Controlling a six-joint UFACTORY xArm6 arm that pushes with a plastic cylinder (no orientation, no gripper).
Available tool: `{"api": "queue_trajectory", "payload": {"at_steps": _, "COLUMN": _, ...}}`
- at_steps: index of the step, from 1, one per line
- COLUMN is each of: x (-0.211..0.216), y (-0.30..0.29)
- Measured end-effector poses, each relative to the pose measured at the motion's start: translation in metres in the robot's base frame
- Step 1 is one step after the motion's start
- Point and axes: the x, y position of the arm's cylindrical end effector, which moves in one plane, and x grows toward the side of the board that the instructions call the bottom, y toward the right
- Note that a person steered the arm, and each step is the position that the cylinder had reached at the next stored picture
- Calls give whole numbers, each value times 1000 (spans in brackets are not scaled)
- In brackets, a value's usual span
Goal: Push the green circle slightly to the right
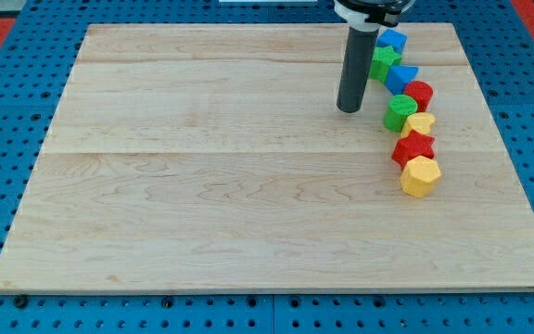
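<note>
My tip (349, 109) sits on the table (202, 186), no gripper on this rod, just left of the green circle (400, 112), which touches the red circle (419, 95) and yellow heart (421, 123).

Your arm's dark rod hangs upright from the view's top, my tip (349, 110) down on the surface (202, 204).

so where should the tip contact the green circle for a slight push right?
No grip is possible, only a push. Contact the green circle on its rounded side at the view's left. My tip is already on that side, apart from it. The red circle and yellow block crowd its right.
</note>
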Motion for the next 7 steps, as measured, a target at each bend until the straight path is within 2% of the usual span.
{"api": "queue_trajectory", "payload": {"at_steps": 4, "x": 43, "y": 26}}
{"api": "queue_trajectory", "payload": {"at_steps": 5, "x": 44, "y": 28}}
{"api": "queue_trajectory", "payload": {"at_steps": 7, "x": 11, "y": 12}}
